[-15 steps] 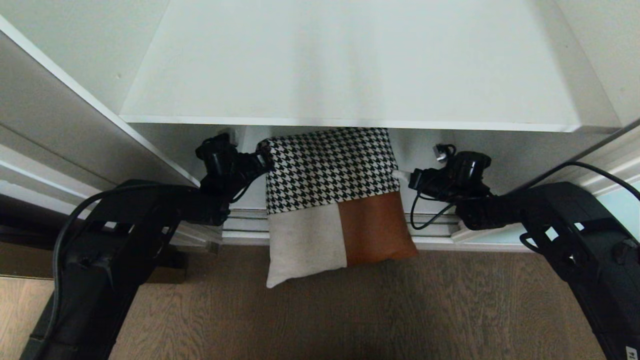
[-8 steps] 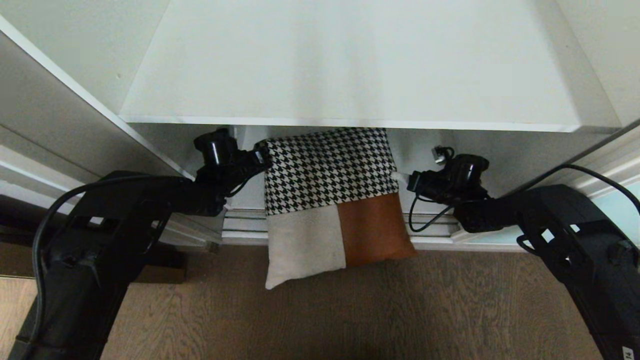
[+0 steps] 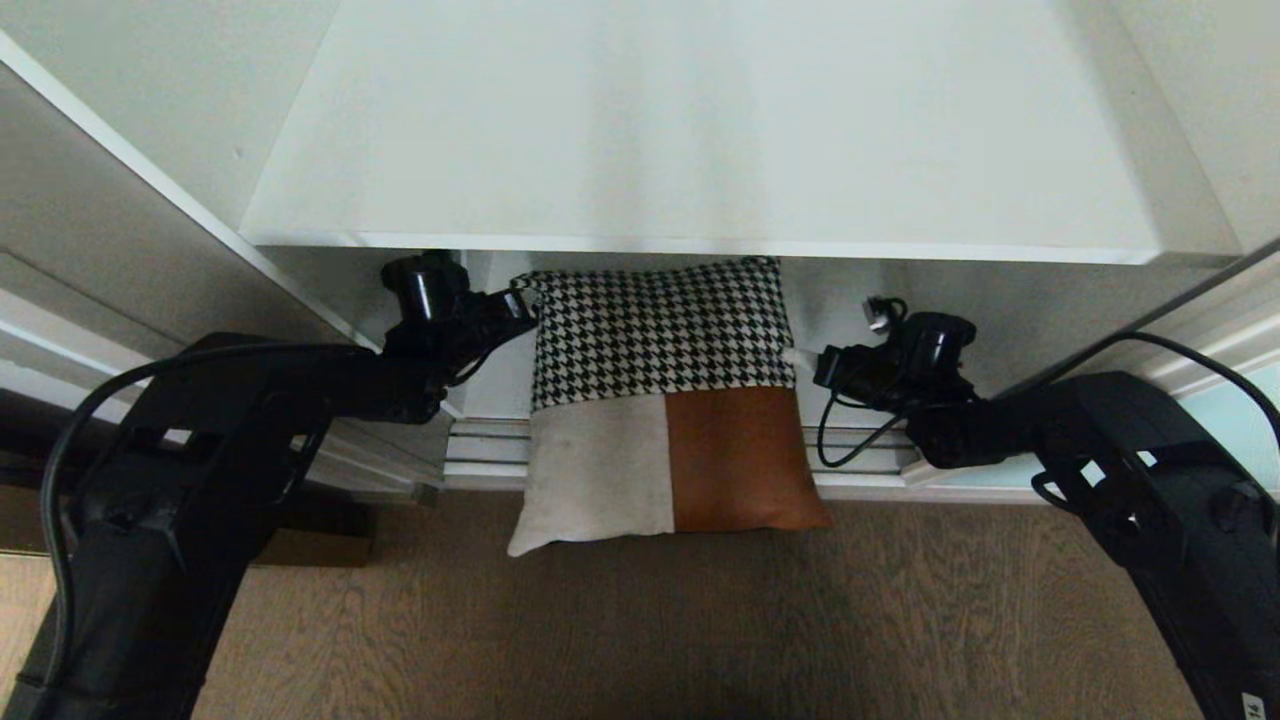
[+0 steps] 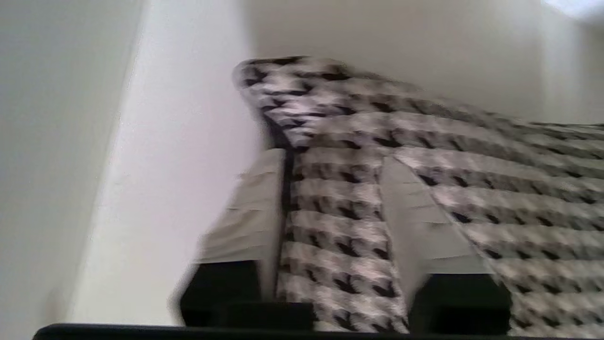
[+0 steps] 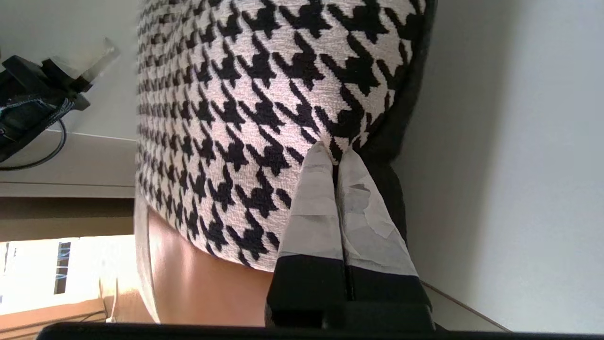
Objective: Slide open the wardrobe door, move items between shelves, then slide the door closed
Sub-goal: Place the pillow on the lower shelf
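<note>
- Your left claw [image 4: 330,222] has its two pale fingers spread partway apart, straddling the houndstooth edge of the cushion [image 3: 660,400]; the cloth lies between them, but you cannot tell whether they press on it.
- Your right claw [image 5: 336,156] is pinched fully closed on the cushion's right side edge, well below the top corner, gripping the dark edge seam where the houndstooth ends.
- In the head view, the left claw [image 3: 515,305] and right claw [image 3: 825,368] flank the cushion, the left near its upper left corner, the right partway down its right side edge.
- That cushion, houndstooth above with beige and rust-orange panels below, sits on the wardrobe's bottom level under the white shelf [image 3: 700,245], its lower half hanging out over the track toward the wood floor [image 3: 700,620].
- Judging by progress: the wardrobe stands open, so the opening step looks done. The item appears to be at a lower level, mid-transfer. Closing the door remains.
</note>
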